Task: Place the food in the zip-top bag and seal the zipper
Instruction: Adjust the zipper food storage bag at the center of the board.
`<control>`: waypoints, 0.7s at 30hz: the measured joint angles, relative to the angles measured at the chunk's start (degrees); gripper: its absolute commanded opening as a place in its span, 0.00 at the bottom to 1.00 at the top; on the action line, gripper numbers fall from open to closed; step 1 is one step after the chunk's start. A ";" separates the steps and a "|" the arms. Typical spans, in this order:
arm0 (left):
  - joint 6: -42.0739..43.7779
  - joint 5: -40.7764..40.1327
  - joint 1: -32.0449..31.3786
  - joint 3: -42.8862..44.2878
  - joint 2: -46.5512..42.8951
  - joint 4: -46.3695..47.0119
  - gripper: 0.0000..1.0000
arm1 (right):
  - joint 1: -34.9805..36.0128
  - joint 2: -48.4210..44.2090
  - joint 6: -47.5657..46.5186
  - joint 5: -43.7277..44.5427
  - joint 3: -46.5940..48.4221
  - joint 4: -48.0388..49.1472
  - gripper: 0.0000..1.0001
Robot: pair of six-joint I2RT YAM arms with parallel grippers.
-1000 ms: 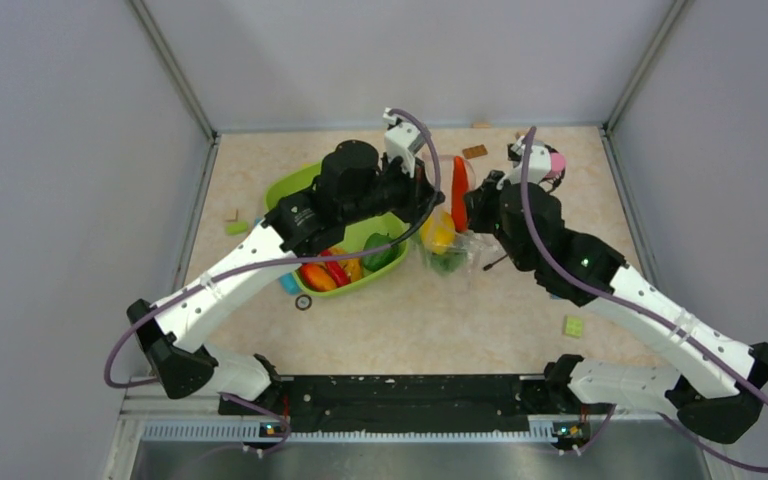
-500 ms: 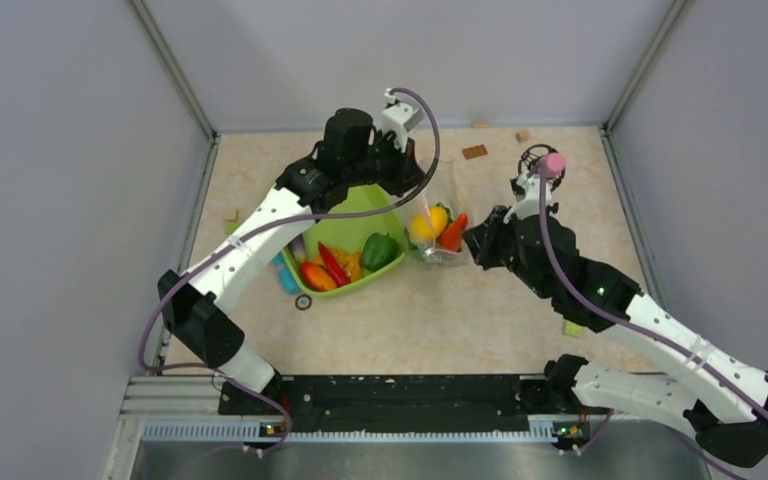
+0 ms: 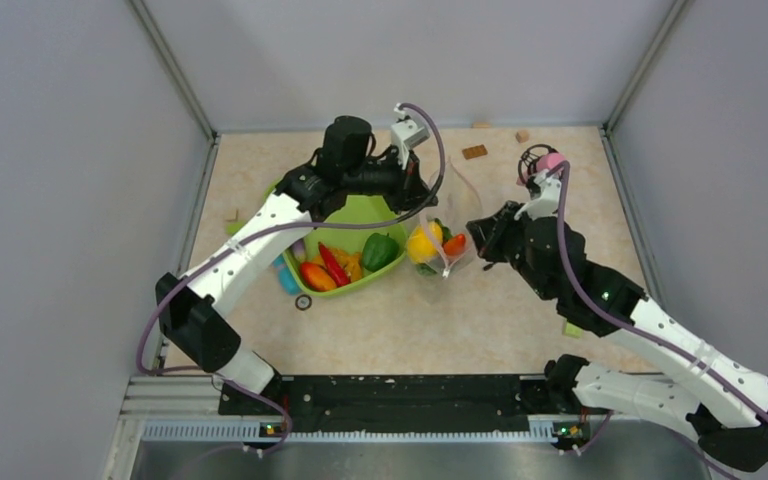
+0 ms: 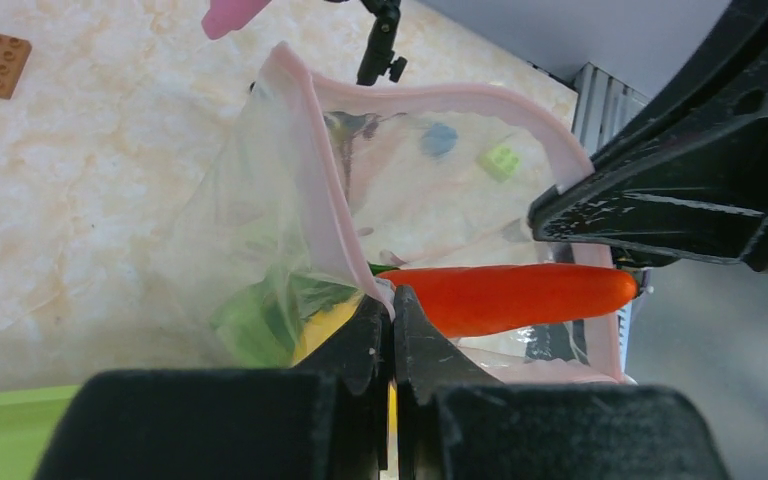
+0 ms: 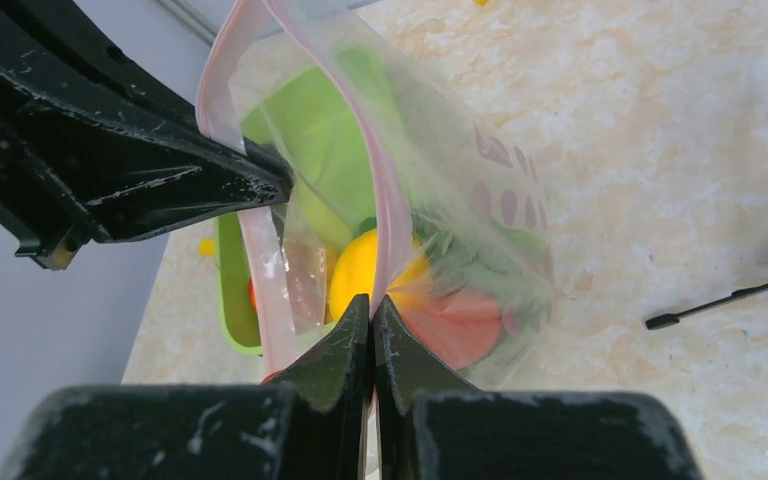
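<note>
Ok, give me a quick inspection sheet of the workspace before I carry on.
Surface: beige marbled table.
Job's things: zip-top bag with its mouth open, zipper unsealed; carrot and lemon inside; pepper and chilli in the green tray.
Clutter: brown block near the far wall.
Grippers: left gripper and right gripper each shut on the bag's rim, on opposite sides.
Cables: purple cable along each arm; no snag seen.
Surroundings: grey walls; also a pink item with a black wire holder, green blocks, a blue item and a black ring on the table.
</note>
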 measured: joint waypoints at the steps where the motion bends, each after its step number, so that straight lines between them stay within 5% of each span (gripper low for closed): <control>1: -0.04 0.59 0.00 -0.13 -0.39 -0.04 0.01 | 0.00 0.20 -0.20 -0.11 0.02 0.37 0.00; 6: -1.90 -0.63 0.02 -0.48 -2.99 0.00 0.08 | 0.00 1.66 -1.53 -0.57 3.54 -0.04 0.00; 16: -13.35 -4.09 -0.70 -10.78 -8.83 7.48 0.00 | 0.00 6.88 -5.88 0.00 22.23 -10.64 0.00; 21: -20.98 -4.11 -1.81 -26.43 -9.64 15.58 0.33 | 0.00 10.16 -7.72 -4.92 19.80 -15.45 0.00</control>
